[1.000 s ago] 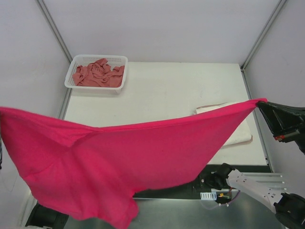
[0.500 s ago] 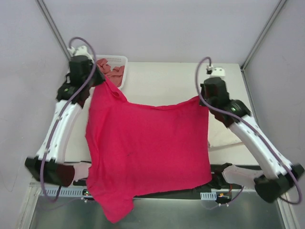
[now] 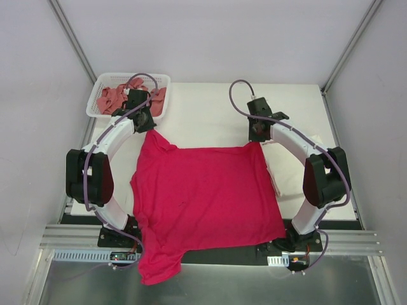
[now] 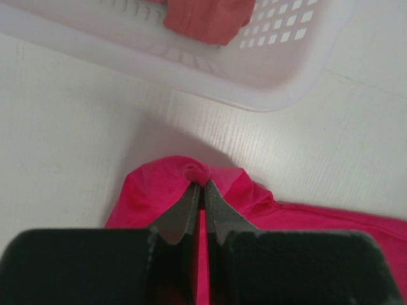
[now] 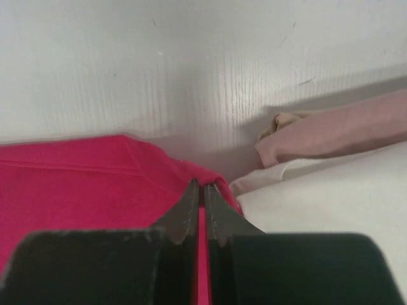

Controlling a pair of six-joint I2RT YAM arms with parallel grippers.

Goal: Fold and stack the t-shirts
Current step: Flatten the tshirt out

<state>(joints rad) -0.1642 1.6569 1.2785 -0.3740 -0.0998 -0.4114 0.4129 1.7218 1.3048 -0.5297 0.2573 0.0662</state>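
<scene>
The magenta-red t-shirt [image 3: 203,197] lies spread on the table with its far edge held up, its near part hanging over the front edge. My left gripper [image 3: 147,127] is shut on its far left corner [image 4: 197,173], next to the basket. My right gripper [image 3: 257,141] is shut on its far right corner [image 5: 206,181]. The cream-white t-shirt [image 5: 318,210] lies folded at the right, partly under the red one, with its pinkish edge [image 5: 337,136] showing. The salmon-pink t-shirt [image 3: 114,96] is crumpled in the basket, and it also shows in the left wrist view [image 4: 206,19].
The white mesh basket [image 3: 102,84] stands at the table's far left corner, and it also shows in the left wrist view [image 4: 254,76] just beyond my left gripper. Grey walls enclose the table on three sides.
Both grippers have come down and forward with the red shirt. It hung stretched in the air before and now lies on the table with its far edge still held up.
</scene>
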